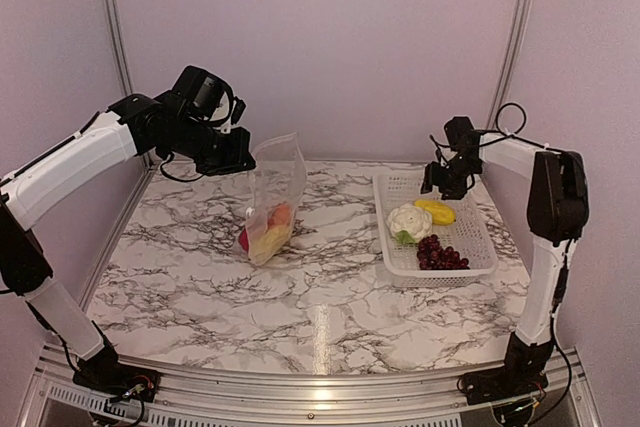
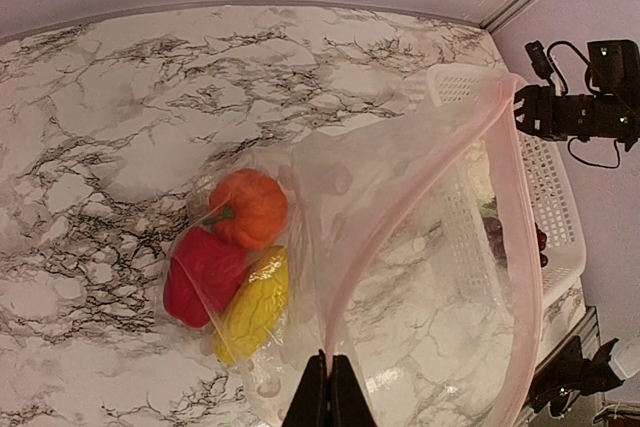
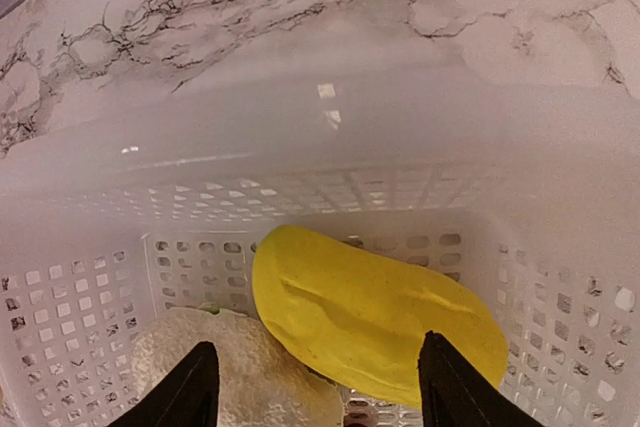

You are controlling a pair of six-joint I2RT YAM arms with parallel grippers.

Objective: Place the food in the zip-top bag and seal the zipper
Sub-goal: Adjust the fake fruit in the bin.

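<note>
Right arm (image 1: 515, 157) is clearly the one for the next grab. It reaches in from the right with the wrist tipped down over the far end of the basket (image 1: 400, 187). Its jaws are apart with nothing in them. The yellow piece (image 3: 375, 317) sits just below and ahead of them, slightly off to the right-hand finger. Its long axis runs diagonally across the gap, so I'd guess a small wrist twist before I close. The cauliflower (image 1: 409, 220) is touching it on one side, and the grapes (image 1: 440, 254) are nearer me.

Left arm (image 1: 70, 167) is well apart on the other side of the table (image 1: 200, 277). It's raised, jaws pinched together on the mouth edge of the bag (image 1: 275, 197). The bag hangs from there with its bottom on the table. The pepper (image 2: 200, 272), orange fruit (image 2: 250, 207) and another yellow piece (image 2: 255, 302) are already inside. The zipper (image 2: 520, 207) gapes open toward the basket.
</note>
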